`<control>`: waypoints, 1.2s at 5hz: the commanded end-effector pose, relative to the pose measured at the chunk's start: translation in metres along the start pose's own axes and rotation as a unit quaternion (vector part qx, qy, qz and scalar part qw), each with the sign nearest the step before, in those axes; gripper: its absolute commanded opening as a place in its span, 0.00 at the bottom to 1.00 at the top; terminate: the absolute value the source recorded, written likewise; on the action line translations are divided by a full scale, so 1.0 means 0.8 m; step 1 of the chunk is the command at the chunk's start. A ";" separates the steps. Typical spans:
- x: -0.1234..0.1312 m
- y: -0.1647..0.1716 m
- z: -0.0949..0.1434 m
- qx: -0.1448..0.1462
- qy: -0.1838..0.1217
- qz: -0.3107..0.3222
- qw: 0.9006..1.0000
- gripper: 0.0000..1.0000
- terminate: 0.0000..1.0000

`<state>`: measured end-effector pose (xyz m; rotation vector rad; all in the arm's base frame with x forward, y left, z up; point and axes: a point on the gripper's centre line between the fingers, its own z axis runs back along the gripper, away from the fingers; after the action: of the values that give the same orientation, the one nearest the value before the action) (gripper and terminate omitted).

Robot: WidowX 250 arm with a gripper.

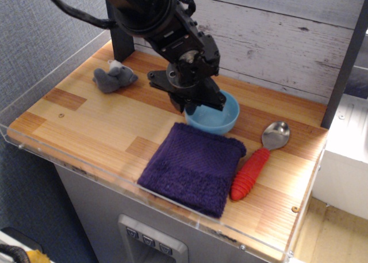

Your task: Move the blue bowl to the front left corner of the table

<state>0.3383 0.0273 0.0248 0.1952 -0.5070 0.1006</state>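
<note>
**Gripper on left rim of blue bowl; lift not yet made**

Position: blue bowl (215, 118) sits toward the rear centre of the worktop (86, 125), in front of the whitewashed plank wall (276, 38). Its front edge is just beside, possibly touching, the back edge of the purple towel (192, 168). The front left corner, the goal, is well apart from it.

Gripper (192, 105): black, pointed down over the bowl's left rim. Fingers look drawn together across the rim wall, one inside and one outside. I judge it pinching the bowl, though the contact itself is hidden behind the gripper body.

Step in hand (judgement): securing the rim grasp, then lift. To do it well:
- keep the pinch square on the rim; a thin wall held on one side will tend to tip
- raise enough to pass over the towel's pile before translating
- route forward and left over bare wood, keeping away from the grey plush toy (115, 77) at rear left
- set down short of the clear acrylic rim (52, 153)

Materials: bowl is smooth glossy plastic, round, shallow, likely slippery. Towel is coarse terry, folded square. Spoon (259, 159) has a ribbed red handle and metal head. Worktop is banded light and reddish wood planks.
</note>
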 end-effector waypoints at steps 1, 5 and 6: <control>0.044 -0.021 0.041 -0.069 -0.067 -0.099 0.990 0.00 0.00; 0.018 0.049 0.174 0.022 -0.104 0.023 0.994 0.00 0.00; -0.003 0.085 0.186 0.062 -0.094 0.051 0.992 0.00 0.00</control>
<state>0.2573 0.0674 0.1555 0.3069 -0.6737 0.2201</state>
